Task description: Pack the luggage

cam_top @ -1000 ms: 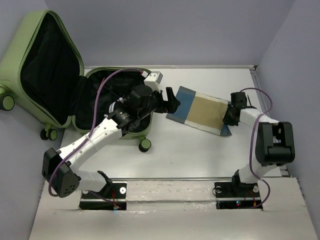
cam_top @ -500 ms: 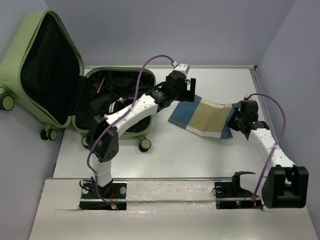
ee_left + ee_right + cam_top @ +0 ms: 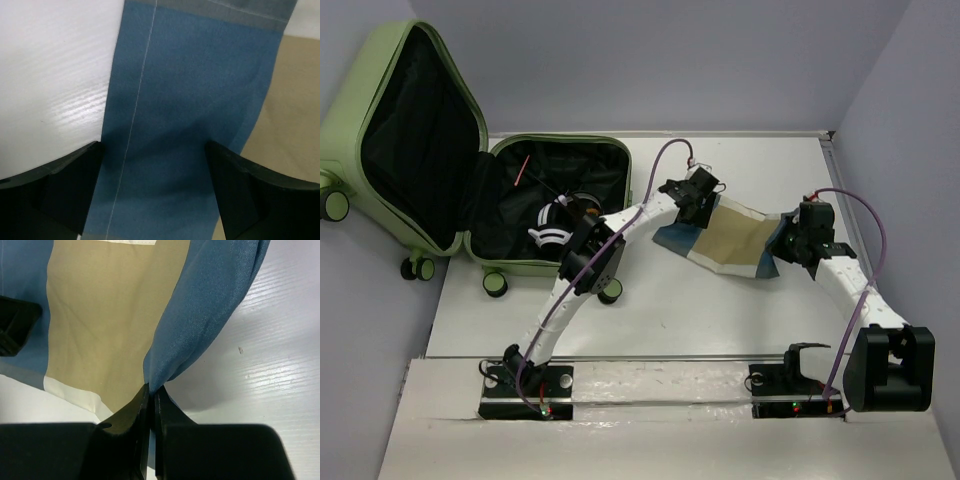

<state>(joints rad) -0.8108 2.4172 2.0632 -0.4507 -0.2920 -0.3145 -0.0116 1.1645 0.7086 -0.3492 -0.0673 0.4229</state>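
Observation:
The luggage (image 3: 415, 120) is a pale green suitcase lying open at the left, its lid upright and its black-lined base (image 3: 605, 160) on the table. A folded blue, tan and cream cloth (image 3: 730, 235) lies to its right. My left gripper (image 3: 702, 205) is open just above the cloth's blue left end; in the left wrist view the blue cloth (image 3: 190, 100) fills the gap between the fingers (image 3: 65, 192). My right gripper (image 3: 790, 240) is shut on the cloth's right edge, which is raised off the table; the right wrist view shows a blue fold (image 3: 210, 305) pinched at the fingertips (image 3: 140, 405).
A black-and-white bundle (image 3: 555, 222) and a thin red item (image 3: 523, 172) lie in the suitcase base. Caster wheels (image 3: 610, 290) stick out at its near edge. The white table (image 3: 700, 310) ends at a raised rim on the right (image 3: 840, 170).
My left arm has come down to the cloth's left end. My right gripper has pulled back and lifted the cloth's right edge.

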